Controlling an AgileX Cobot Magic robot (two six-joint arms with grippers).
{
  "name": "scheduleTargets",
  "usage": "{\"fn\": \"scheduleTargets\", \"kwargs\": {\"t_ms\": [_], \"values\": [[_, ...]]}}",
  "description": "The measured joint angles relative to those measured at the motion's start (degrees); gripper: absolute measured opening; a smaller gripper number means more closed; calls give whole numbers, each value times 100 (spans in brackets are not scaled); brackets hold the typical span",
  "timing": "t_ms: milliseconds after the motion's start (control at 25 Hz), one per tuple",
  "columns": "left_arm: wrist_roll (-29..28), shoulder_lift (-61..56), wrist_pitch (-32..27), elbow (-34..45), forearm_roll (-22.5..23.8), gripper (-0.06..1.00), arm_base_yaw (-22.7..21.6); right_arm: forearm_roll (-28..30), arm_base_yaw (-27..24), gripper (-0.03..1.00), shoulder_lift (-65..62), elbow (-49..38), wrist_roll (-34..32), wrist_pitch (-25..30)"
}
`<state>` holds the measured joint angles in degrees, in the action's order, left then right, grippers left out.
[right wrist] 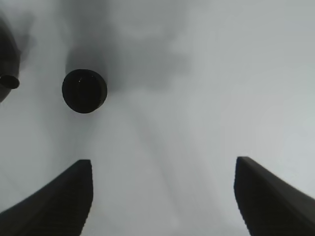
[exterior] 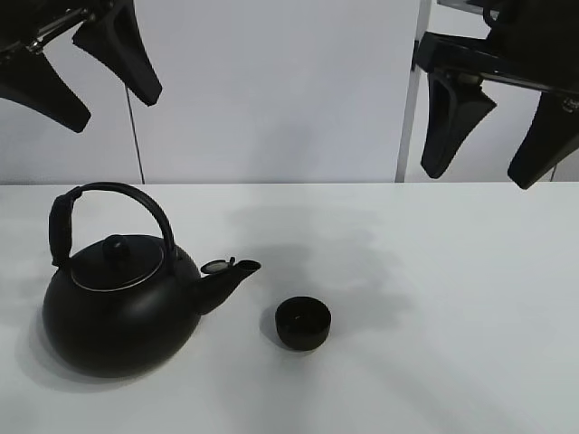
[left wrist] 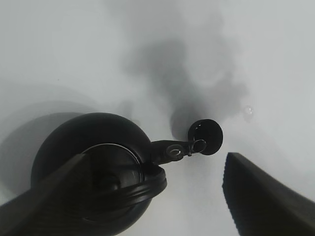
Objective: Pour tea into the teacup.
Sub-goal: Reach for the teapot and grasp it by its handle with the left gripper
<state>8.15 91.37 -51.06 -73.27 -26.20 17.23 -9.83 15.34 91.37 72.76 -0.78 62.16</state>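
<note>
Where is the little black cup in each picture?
High view: cup low middle, right of the kettle spout.
Left wrist: cup just past the spout's tip.
Right wrist: cup near the spout tip, ahead of the claw.
Shared landmark: the spout.

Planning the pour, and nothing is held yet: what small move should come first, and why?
Probably lower the left gripper toward the kettle's arched handle. It and the right gripper hang open and empty, high above the table; the kettle stands on the left, spout toward the teacup.
</note>
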Motion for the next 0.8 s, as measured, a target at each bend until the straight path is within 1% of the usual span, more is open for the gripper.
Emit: {"fn": "scheduleTargets", "kwargs": {"t_ms": [560, 800], "values": [[0, 0, 0, 0, 0, 54, 0, -23, -6, 55, 0, 0, 17, -80], [0, 0, 0, 0, 0, 54, 0, -120, -6, 55, 0, 0, 6, -79]]}}
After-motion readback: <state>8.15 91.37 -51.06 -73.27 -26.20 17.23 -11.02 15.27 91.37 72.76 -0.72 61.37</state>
